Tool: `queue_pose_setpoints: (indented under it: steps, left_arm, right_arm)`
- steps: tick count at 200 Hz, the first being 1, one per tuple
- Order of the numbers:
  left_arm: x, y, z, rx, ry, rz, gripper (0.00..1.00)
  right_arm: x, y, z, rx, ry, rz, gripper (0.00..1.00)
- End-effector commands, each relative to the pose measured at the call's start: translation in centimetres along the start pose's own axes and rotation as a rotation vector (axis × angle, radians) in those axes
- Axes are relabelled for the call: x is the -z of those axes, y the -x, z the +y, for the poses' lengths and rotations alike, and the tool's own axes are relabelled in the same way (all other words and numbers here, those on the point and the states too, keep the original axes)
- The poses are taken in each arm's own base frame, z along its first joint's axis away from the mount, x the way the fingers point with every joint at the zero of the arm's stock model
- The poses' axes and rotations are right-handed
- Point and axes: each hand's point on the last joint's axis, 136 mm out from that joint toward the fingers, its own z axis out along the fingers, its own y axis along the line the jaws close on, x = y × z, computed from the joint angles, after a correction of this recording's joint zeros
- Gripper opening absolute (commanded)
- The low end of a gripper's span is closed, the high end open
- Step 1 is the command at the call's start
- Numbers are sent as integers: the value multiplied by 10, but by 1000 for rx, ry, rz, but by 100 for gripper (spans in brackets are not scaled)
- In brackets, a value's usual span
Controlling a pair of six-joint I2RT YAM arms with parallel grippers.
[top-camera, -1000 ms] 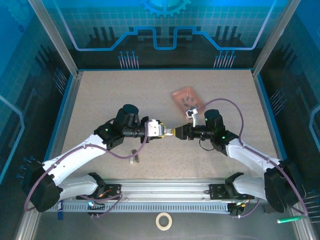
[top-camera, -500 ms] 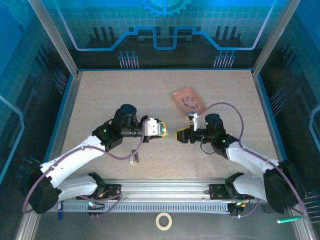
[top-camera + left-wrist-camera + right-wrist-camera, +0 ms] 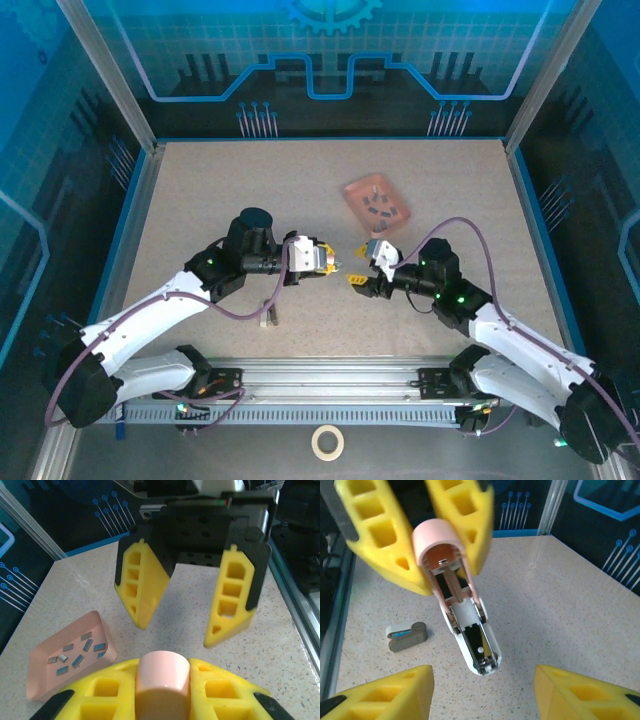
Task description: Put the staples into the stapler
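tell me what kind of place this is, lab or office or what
Likely a robot test cell: a speckled tabletop fenced by aluminium posts and blue circuit-print panels, with two robot arms on a rail at the near edge.

The slim white-and-pink plastic stapler (image 3: 163, 677) runs off the left wrist view's bottom edge; overhead, the tiny dark-grey metal staples (image 3: 378, 207) can be told apart.

Left yellow-fingered gripper (image 3: 333, 262) pointed right at mid-table, clamped on small pink-and-white stapler (image 3: 470, 635). Right yellow-fingered gripper (image 3: 354, 277) faced it from just beside, fingers spread wide. Both arms bent inward.
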Motion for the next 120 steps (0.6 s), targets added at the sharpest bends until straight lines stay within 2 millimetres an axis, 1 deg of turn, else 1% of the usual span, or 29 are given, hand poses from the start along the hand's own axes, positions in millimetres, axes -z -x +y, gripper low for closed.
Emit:
queue_pose_setpoints:
  steps: [1, 11, 56, 89, 102, 120]
  left_arm:
    - [0, 10, -5, -10, -33, -52, 15]
    - [0, 12, -5, -11, -35, -57, 15]
    - [-1, 15, -8, -1, -53, -78, 15]
    - [-2, 15, -9, 5, -62, -83, 15]
    - [-2, 16, -9, 7, -63, -86, 15]
    - [-2, 15, -10, 13, -64, -86, 15]
  right_arm:
    - [-11, 17, 2, 165, 23, -44, 57]
    - [-16, 23, 2, 183, 28, -65, 57]
    - [-38, 30, 7, 185, 61, -101, 57]
    - [-49, 33, 10, 176, 89, -135, 57]
    - [-50, 35, 12, 180, 101, -154, 55]
    - [-49, 36, 17, 198, 121, -184, 48]
